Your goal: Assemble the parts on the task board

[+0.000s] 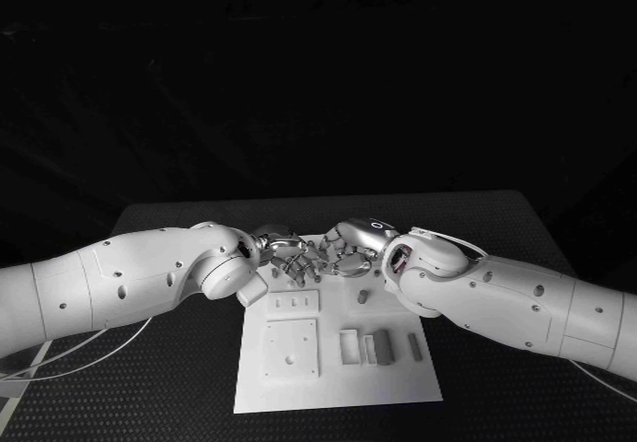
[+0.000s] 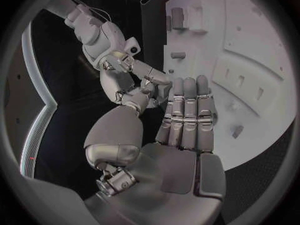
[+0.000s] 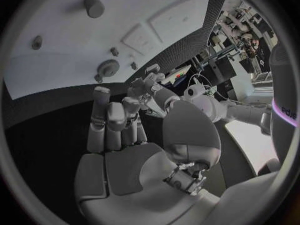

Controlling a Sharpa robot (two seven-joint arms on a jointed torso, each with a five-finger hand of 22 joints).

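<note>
The white task board [image 1: 339,387] lies in the middle of the black table. Both hands meet over its far end. My left hand [image 1: 284,252] keeps its fingers [image 2: 185,116] straight and together above the board's edge, nothing in them. My right hand [image 1: 349,250] faces it with loosely bent fingers [image 3: 112,119], thumb apart, and I see no part in it. The two hands' fingertips nearly touch. A round grey part [image 3: 109,67] sits on the board just beyond the right hand. A short peg [image 1: 363,296] stands mid-board, and grey bars [image 1: 385,346] lie toward the near right.
Raised white plates [image 1: 291,346] with small holes take up the board's near left. A grey cylinder [image 3: 94,5] and small pegs [image 3: 114,51] stand on the board. Black table [image 1: 159,387] surrounds the board, and both forearms flank its far half.
</note>
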